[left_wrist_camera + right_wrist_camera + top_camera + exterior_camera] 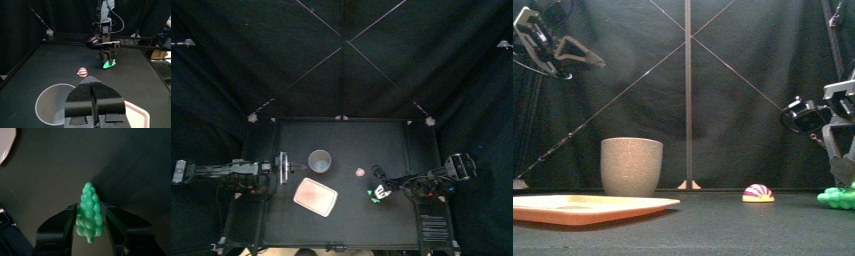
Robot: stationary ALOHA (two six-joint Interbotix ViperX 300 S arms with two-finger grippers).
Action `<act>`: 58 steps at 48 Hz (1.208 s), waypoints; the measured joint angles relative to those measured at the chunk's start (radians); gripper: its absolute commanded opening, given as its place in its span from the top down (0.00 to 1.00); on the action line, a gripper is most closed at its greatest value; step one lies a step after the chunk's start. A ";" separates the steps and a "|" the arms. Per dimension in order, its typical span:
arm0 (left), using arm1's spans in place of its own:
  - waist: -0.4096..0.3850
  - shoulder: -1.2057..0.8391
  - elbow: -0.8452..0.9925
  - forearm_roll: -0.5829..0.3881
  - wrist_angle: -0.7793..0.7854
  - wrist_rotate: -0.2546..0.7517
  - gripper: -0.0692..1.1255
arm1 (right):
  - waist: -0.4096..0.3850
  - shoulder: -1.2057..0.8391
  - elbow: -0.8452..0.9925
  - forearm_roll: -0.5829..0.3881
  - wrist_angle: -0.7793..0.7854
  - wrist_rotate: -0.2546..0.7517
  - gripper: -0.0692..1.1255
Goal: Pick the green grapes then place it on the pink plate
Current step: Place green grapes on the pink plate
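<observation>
Green grapes [376,197] sit between the tips of the right pincer [380,191] in the top view. That arm comes in from the right, stretched low over the table [372,228] with its wrist bent down. A pink tray [317,197] lies well to the left of this pincer, and a small toy [360,174] lies just behind it and to its left. The left arm is folded back at the table's left edge. Its pincer [282,165] is beside a grey cup [319,159] and apart from it.

In the front view the right pincer [839,183] comes down steeply at the right edge. The grapes [838,197] are under it at table height; I cannot tell whether they touch the table. The toy [758,193] lies to its left. The left pincer hangs high above the tray's [587,208] left end.

In the left wrist view the left pincer [91,84] has its jaws pressed together, holding nothing, with the cup [53,102] just under it. Far across the table the right pincer [107,52] points straight down with the grapes [109,63] at its tips.

In the right wrist view the right pincer's two jaws pinch the grapes [90,213] from both sides at about the middle of the bunch. The narrow end of the bunch points away from the wrist. A corner of the tray [7,143] shows far beyond it.
</observation>
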 measured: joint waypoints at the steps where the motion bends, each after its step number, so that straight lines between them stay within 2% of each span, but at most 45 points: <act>1: 0.002 0.000 0.002 0.000 0.000 0.000 0.82 | 0.000 0.002 0.000 0.000 0.002 0.002 0.43; 8: 0.002 0.000 0.000 -0.002 0.000 0.000 0.82 | 0.003 0.006 -0.014 -0.009 0.002 0.000 0.44; 15: 0.000 0.000 0.002 -0.002 0.000 0.000 0.82 | 0.002 0.009 -0.075 -0.064 -0.008 -0.011 0.44; 28: 0.002 0.000 0.002 -0.002 -0.011 0.000 0.82 | -0.038 0.086 -0.275 -0.333 -0.103 -0.009 0.44; 35: 0.002 0.000 0.000 -0.002 -0.012 0.000 0.82 | -0.063 0.213 -0.407 -0.477 -0.183 -0.009 0.44; 43: 0.002 0.000 0.002 -0.002 -0.012 0.000 0.82 | -0.071 0.368 -0.569 -0.600 -0.201 -0.008 0.44; 50: 0.002 0.000 0.002 -0.002 -0.012 0.000 0.82 | -0.071 0.491 -0.703 -0.655 -0.196 -0.005 0.44; 58: 0.002 0.000 0.009 -0.002 -0.014 0.000 0.82 | -0.069 0.581 -0.808 -0.666 -0.137 -0.005 0.44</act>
